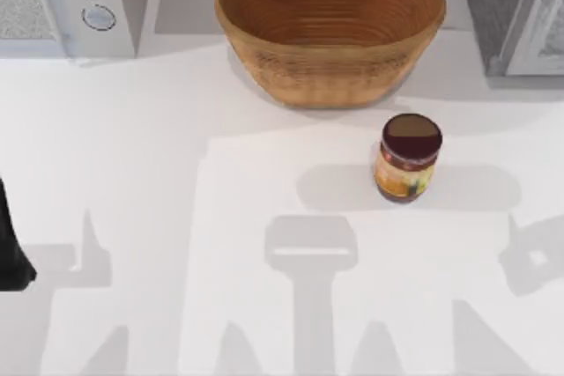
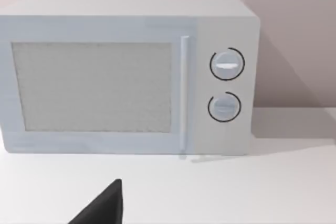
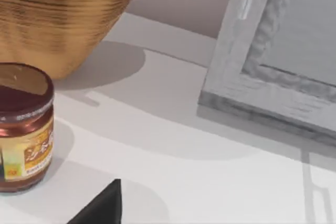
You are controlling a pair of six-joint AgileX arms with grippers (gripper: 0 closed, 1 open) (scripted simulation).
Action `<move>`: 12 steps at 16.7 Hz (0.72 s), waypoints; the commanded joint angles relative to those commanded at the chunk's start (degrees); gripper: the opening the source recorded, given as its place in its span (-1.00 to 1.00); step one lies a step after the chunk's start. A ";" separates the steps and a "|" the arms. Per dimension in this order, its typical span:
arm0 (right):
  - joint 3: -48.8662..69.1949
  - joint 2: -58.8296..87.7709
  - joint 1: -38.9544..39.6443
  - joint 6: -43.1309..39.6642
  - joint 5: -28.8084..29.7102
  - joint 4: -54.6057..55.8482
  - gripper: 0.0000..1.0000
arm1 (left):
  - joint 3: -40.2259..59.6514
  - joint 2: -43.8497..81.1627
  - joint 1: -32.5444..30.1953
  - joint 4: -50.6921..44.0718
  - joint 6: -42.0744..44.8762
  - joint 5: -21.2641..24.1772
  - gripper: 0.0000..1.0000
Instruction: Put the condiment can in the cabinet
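The condiment can (image 1: 410, 158) stands upright on the white table, right of centre, just in front of the woven bowl (image 1: 330, 28). It has a dark brown lid, a red band and a yellow-orange label. The right wrist view shows the can (image 3: 23, 129) close by, with the bowl (image 3: 63, 14) behind it and the grey cabinet (image 3: 273, 72) off to one side. The cabinet (image 1: 520, 15) sits at the back right of the table. A dark part of my right gripper (image 3: 102, 207) shows near the can, apart from it. My left arm (image 1: 11, 248) is parked at the table's left edge.
A white microwave (image 1: 70, 2) with two round dials stands at the back left, and my left gripper (image 2: 102, 208) faces the microwave (image 2: 126, 77). Shadows of both arms fall across the front of the table.
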 joint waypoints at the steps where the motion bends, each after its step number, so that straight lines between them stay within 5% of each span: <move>1: 1.59 2.68 -0.08 -1.98 -1.60 -0.89 1.00 | 0.00 0.00 0.00 0.00 0.00 0.00 1.00; 12: 18.25 30.82 -0.38 -22.72 -18.96 -10.01 1.00 | 0.00 0.00 0.00 0.00 0.00 0.00 1.00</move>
